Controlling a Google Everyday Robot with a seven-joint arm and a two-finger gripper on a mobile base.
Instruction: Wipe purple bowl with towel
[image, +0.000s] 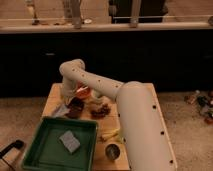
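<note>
The purple bowl (75, 107) is dark, tilted on its side, and lies on the wooden table (54, 95) near its left side, just behind the green tray. A pale grey towel (61, 110) lies against the bowl's left side. My gripper (69, 102) hangs down from the white arm's bent wrist (72, 72), right at the bowl and towel. The arm hides most of the gripper, and I cannot see whether it holds the towel.
A green tray (40, 155) with a grey sponge (70, 141) sits at the table's front left. A red-orange item (83, 92), a dark item (100, 111), a banana (110, 134) and a small metal cup (113, 151) lie beside the arm. A dark counter runs behind.
</note>
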